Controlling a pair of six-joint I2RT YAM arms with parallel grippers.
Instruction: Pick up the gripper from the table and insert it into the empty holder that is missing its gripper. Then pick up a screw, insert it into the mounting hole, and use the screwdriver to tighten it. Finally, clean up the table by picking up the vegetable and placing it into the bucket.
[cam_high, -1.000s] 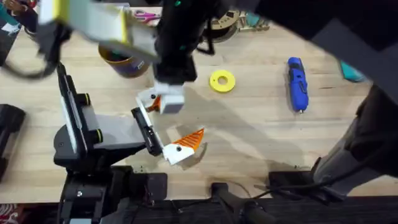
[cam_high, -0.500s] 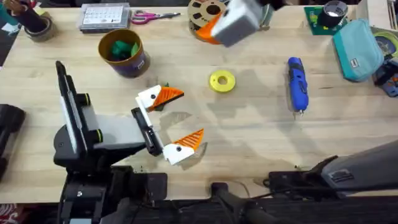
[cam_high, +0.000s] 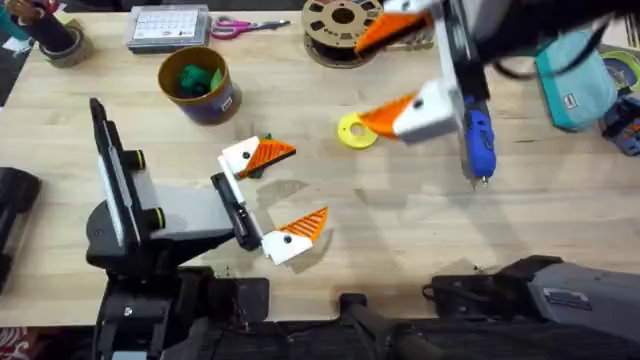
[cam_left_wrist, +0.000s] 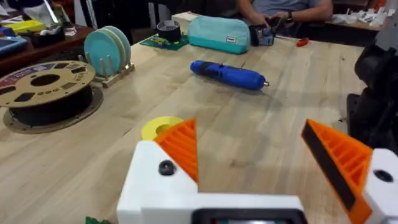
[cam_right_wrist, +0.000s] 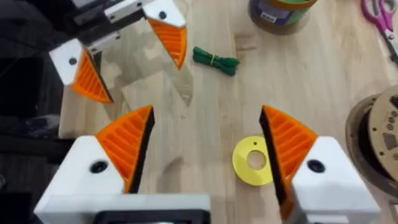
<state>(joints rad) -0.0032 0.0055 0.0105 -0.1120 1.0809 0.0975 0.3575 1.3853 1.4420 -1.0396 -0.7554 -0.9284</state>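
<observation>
One small dark green leafy vegetable bundle (cam_right_wrist: 215, 60) is seen on the desk (cam_high: 400, 230) beside the open left pincer (cam_high: 278, 196). One blue screwdriver (cam_high: 478, 135) lies apart. The open, empty right pincer (cam_high: 398, 70) has moved nearer it.

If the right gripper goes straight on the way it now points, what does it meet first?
Probably the green vegetable bundle: in the right wrist view it lies on the table ahead of the gap between the open orange pads of the right gripper. Depth is hard to judge, so it might touch bare wood beside it.
</observation>
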